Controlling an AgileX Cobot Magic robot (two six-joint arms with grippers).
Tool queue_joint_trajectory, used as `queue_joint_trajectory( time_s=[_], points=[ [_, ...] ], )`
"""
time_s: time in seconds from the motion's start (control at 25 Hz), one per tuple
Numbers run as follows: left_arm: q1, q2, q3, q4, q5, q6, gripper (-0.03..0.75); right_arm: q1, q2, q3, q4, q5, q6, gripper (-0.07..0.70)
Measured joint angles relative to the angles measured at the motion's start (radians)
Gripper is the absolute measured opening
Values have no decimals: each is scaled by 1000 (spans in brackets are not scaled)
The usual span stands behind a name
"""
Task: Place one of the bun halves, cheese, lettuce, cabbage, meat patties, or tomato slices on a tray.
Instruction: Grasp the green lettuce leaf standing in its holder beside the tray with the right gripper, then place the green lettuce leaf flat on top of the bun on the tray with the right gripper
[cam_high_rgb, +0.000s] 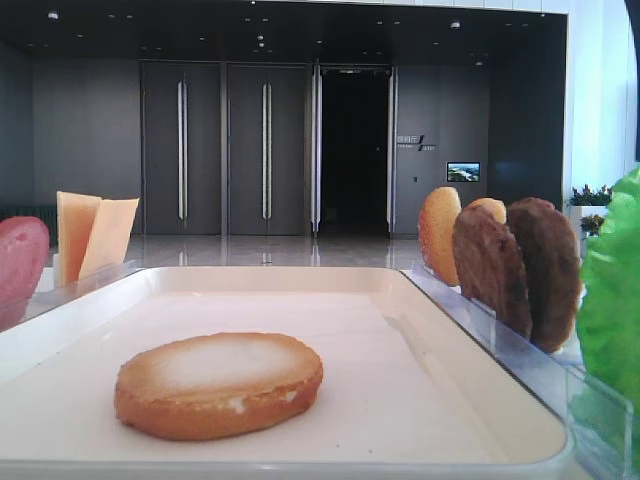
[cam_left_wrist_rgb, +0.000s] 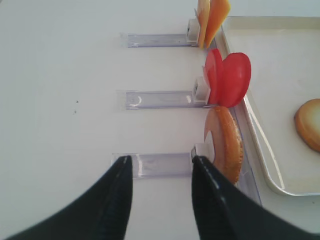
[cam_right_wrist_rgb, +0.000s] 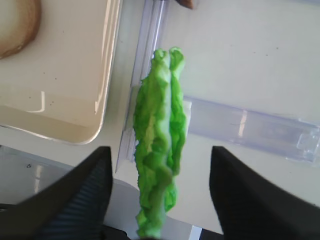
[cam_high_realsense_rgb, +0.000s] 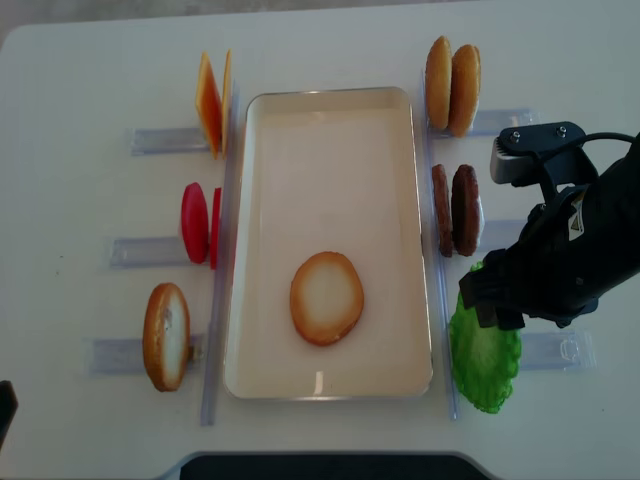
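A golden bun half (cam_high_realsense_rgb: 326, 297) lies flat on the cream tray (cam_high_realsense_rgb: 330, 110). Two green lettuce (cam_right_wrist_rgb: 159, 145) leaves stand on edge in a clear rack to the right of the tray. My right gripper (cam_right_wrist_rgb: 160, 151) is open around them, one dark finger (cam_right_wrist_rgb: 87, 192) on each side and a gap to both. My left gripper (cam_left_wrist_rgb: 161, 162) is open and empty off to the left of the racks. Tomato slices (cam_left_wrist_rgb: 229, 77), cheese (cam_left_wrist_rgb: 212, 17), meat patties (cam_high_realsense_rgb: 455, 208) and three more bun halves (cam_high_realsense_rgb: 452, 85) stand in racks. No cabbage is in view.
Clear plastic racks (cam_high_realsense_rgb: 150, 140) line both long sides of the tray on the white table. My right arm (cam_high_realsense_rgb: 560, 260) hangs over the right-hand racks above the lettuce. The table's front edge (cam_high_realsense_rgb: 320, 462) runs just below the tray.
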Motion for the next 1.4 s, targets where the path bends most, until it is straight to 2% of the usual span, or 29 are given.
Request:
queue_joint_trajectory(
  time_s=[0.2,0.48,0.76,1.2,1.4],
  points=[
    [0,0,0,0,0,0,304,0,1,0,-12,-3,0,330],
    [0,0,0,0,0,0,303,0,1,0,-45,-3,0,73],
    [0,0,0,0,0,0,298,0,1,-3,-45,11,0,69],
    [0,0,0,0,0,0,274,0,-65,-174,-44,203,22,69],
    [0,0,0,0,0,0,274,0,-82,-220,-35,230,24,69]
  ],
)
